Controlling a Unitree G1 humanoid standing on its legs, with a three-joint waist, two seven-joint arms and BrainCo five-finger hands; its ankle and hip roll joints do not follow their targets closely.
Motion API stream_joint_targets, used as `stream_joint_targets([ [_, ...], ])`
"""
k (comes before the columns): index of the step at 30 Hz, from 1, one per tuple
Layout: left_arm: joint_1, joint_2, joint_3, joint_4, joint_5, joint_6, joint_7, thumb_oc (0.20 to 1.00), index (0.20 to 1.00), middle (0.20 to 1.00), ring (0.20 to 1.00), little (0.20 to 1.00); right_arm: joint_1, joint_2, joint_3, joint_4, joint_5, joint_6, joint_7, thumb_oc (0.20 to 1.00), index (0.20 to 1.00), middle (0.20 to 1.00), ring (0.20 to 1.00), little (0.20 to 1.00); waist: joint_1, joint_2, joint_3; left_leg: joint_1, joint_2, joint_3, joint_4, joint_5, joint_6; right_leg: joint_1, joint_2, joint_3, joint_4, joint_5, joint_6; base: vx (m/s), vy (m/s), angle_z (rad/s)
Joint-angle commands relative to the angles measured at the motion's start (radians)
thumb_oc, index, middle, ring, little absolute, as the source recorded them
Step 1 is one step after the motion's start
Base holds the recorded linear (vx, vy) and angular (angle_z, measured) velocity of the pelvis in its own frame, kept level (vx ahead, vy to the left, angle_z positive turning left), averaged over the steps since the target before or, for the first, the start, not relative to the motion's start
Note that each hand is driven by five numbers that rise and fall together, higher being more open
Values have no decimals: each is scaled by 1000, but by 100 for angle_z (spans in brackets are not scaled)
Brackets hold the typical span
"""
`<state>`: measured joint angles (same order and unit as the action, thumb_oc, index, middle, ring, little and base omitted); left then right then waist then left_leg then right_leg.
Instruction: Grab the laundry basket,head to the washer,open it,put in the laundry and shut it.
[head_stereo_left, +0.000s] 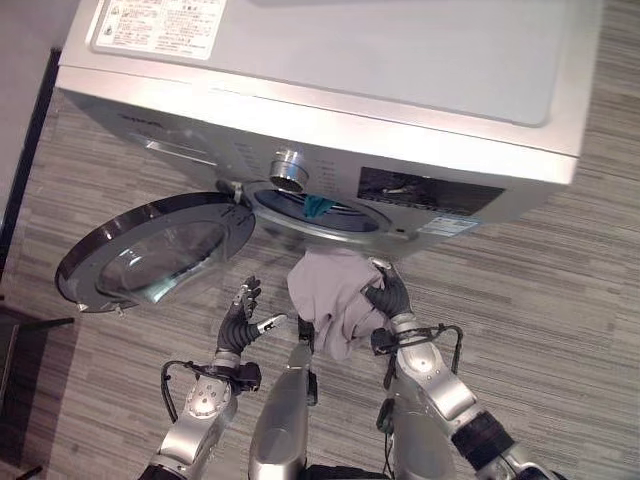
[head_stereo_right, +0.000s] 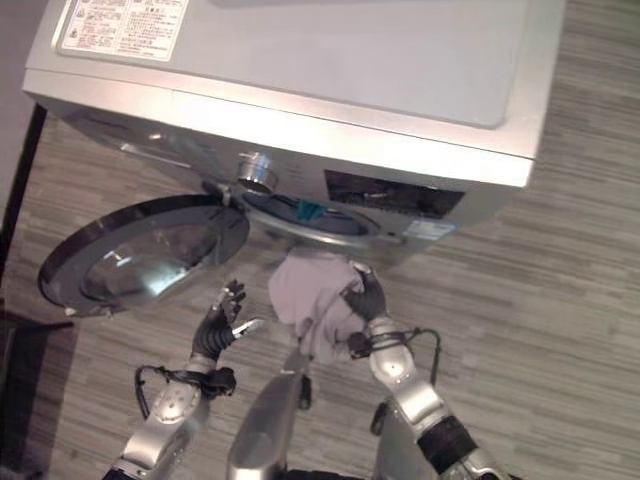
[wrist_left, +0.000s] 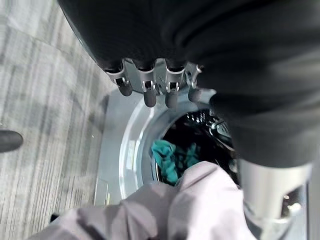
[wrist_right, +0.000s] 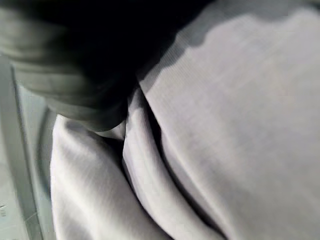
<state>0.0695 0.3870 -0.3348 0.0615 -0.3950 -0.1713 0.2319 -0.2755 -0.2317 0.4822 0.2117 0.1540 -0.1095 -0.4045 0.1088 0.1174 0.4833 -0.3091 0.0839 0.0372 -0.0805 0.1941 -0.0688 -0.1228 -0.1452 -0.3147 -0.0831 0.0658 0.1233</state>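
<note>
The right hand (head_stereo_left: 388, 296) grips a pale grey garment (head_stereo_left: 330, 300) just below the washer (head_stereo_left: 420, 120) opening, where teal laundry (wrist_left: 170, 157) already lies. The left hand (head_stereo_left: 240, 318) hangs open beside the swung-out door (head_stereo_left: 150, 250). Best lift the bundle over the rim and push deep before letting go. The basket's whereabouts can't be made out; the grip itself is probably a pinch, mostly hidden by cloth.

Two silver-grey metal arms with rounded, glossy casings end in hands under dark ribbed covers. The left hand (head_stereo_left: 240, 318) has silver fingers with dark tips set in a row, each in a small bracket-like metal housing, seen close in its wrist view. The right hand (head_stereo_left: 388, 296) is dark-backed above a silver wrist collar.
</note>
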Motion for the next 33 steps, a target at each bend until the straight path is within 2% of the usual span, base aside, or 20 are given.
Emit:
stream_joint_targets([
  [1, 15, 40, -27, -40, -39, -41, 17, 1000, 1000, 1000, 1000, 1000, -45, 66, -19, -47, -5, -40, -67, 200, 200, 200, 200, 200, 6, -20, -7, -86, -11, 19, 69, -103, 4, -46, -92, -20, 142, -172, -9, 32, 47, 5],
  [3, 17, 42, -30, -44, -43, -43, 17, 1000, 1000, 1000, 1000, 1000, -64, 72, -33, -30, -6, -39, -82, 200, 200, 200, 200, 200, 12, -14, -4, -95, -14, 18, 70, -102, 4, -51, -96, -27, 145, -172, -8, 17, 17, 15],
  [5, 23, 45, -46, -45, -55, -50, 15, 1000, 1000, 1000, 1000, 1000, -139, 104, -85, 39, 18, -47, -135, 200, 200, 200, 200, 200, 29, 5, 9, -131, -27, 15, 78, -102, 4, -73, -107, -39, 160, -175, -6, 19, 13, 24],
  [7, 22, 46, -46, -45, -55, -51, 15, 1000, 1000, 1000, 1000, 1000, -141, 104, -86, 41, 18, -48, -135, 200, 200, 200, 200, 200, 30, 5, 8, -133, -27, 14, 79, -103, 4, -75, -107, -39, 161, -175, -6, 7, -6, 14],
  [9, 11, 54, -64, -43, -65, -56, 11, 1000, 1000, 1000, 1000, 1000, -250, 128, -174, 145, 80, -70, -201, 200, 200, 200, 200, 200, 53, 30, 26, -179, -40, 9, 95, -105, 1, -101, -121, -58, 182, -183, -2, 18, -29, 12],
  [10, 13, 59, -78, -45, -70, -65, 4, 1000, 1000, 1000, 1000, 1000, -324, 134, -242, 210, 116, -86, -244, 200, 200, 200, 200, 200, 69, 54, 31, -207, -50, -2, 102, -103, -2, -122, -127, -70, 205, -192, -2, 14, -27, 16],
  [11, 9, 61, -79, -44, -71, -65, 4, 1000, 1000, 1000, 1000, 1000, -331, 133, -246, 216, 117, -89, -243, 200, 200, 200, 200, 200, 71, 54, 30, -212, -50, -3, 104, -103, -2, -127, -128, -71, 208, -194, -3, 21, -30, 19],
  [15, -2, 73, -114, -42, -92, -88, -24, 1000, 1000, 1000, 1000, 1000, -547, 60, -402, 410, 214, -140, -306, 200, 200, 200, 200, 200, 117, 106, 36, -280, -72, -18, 105, -99, -8, -185, -138, -99, 251, -219, -2, 34, -18, 30],
  [17, -13, 75, -120, -40, -94, -91, -28, 1000, 1000, 1000, 1000, 1000, -591, 33, -424, 448, 238, -152, -305, 200, 200, 200, 200, 200, 128, 112, 36, -296, -76, -21, 105, -98, -8, -201, -141, -100, 260, -222, -1, 31, -7, 24],
  [19, -27, 77, -141, -28, -92, -95, -35, 1000, 1000, 1000, 1000, 1000, -680, -28, -462, 557, 326, -182, -300, 200, 200, 200, 200, 200, 156, 128, 36, -320, -88, -29, 98, -97, -4, -226, -145, -111, 278, -235, 3, 58, -23, 30],
  [23, -51, 81, -156, -26, -101, -100, -49, 1000, 1000, 1000, 1000, 1000, -775, -117, -512, 680, 433, -214, -275, 200, 200, 200, 200, 200, 182, 151, 36, -348, -106, -42, 95, -97, -4, -249, -152, -130, 297, -254, 8, 60, -23, 28],
  [27, -66, 81, -174, -20, -118, -103, -85, 1000, 1000, 1000, 1000, 1000, -883, -260, -554, 811, 620, -241, -185, 200, 200, 200, 200, 200, 231, 175, 20, -388, -136, -61, 95, -102, -1, -276, -163, -159, 326, -280, 13, 69, -26, 30],
  [28, -69, 81, -176, -20, -119, -103, -86, 1000, 1000, 1000, 1000, 1000, -887, -268, -553, 819, 627, -241, -177, 200, 200, 200, 200, 200, 232, 177, 19, -391, -137, -63, 96, -103, 0, -278, -164, -161, 328, -281, 14, 49, -26, 17],
  [29, -70, 82, -176, -19, -123, -102, -93, 1000, 1000, 1000, 1000, 1000, -912, -309, -560, 844, 661, -245, -159, 200, 200, 200, 200, 200, 243, 181, 13, -401, -143, -68, 101, -105, -1, -280, -163, -168, 329, -289, 13, 60, -26, 17],
  [31, -58, 100, -165, -20, -148, -107, -107, 1000, 1000, 1000, 1000, 1000, -1022, -466, -526, 874, 698, -248, -152, 200, 200, 200, 200, 200, 277, 177, -13, -433, -163, -84, 125, -112, -2, -289, -163, -184, 343, -305, 14, 85, -37, 32],
  [32, -64, 105, -158, -28, -166, -108, -104, 1000, 1000, 1000, 1000, 1000, -1124, -576, -496, 874, 750, -267, -165, 200, 200, 200, 200, 200, 294, 174, -30, -462, -172, -94, 143, -120, 0, -309, -167, -190, 360, -312, 17, 64, -30, 37],
  [33, -61, 109, -158, -28, -174, -106, -101, 1000, 1000, 1000, 1000, 1000, -1166, -626, -484, 868, 769, -276, -177, 200, 200, 200, 200, 200, 298, 168, -37, -472, -175, -101, 146, -122, 1, -319, -168, -192, 369, -315, 18, 58, -13, 28],
])
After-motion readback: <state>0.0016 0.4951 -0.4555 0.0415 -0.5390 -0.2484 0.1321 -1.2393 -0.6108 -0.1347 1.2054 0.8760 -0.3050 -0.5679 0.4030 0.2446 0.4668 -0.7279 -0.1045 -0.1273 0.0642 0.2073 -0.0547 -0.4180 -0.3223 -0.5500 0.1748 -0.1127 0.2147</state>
